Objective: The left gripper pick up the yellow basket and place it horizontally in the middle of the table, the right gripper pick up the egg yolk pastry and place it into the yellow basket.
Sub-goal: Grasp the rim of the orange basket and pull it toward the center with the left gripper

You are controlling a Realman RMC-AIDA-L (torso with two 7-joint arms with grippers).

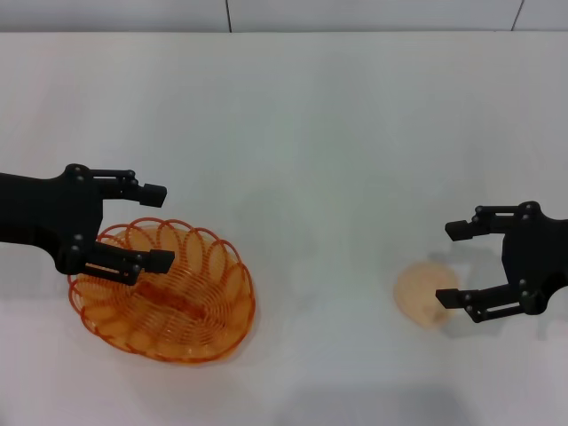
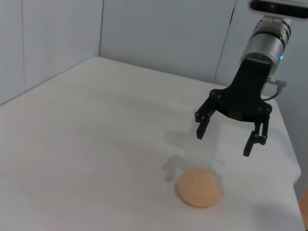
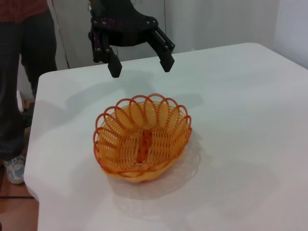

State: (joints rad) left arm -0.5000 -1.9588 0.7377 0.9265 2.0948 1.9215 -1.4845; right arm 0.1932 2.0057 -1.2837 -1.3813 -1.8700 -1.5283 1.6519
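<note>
- Yellow basket (image 1: 164, 291): on the tabletop (image 1: 311, 133), left side, near the front edge.
- Egg yolk pastry (image 1: 426, 293): on the tabletop, right side, well apart from the basket.
- Left end effector (image 1: 158, 226): above the basket's rear-left rim.
- Right end effector (image 1: 453, 266): just right of the pastry, one finger at its edge.

No text, label, brand, number or sign is readable in any view, neither on the white table (image 1: 319, 133) nor on anything that stands on or above it.
</note>
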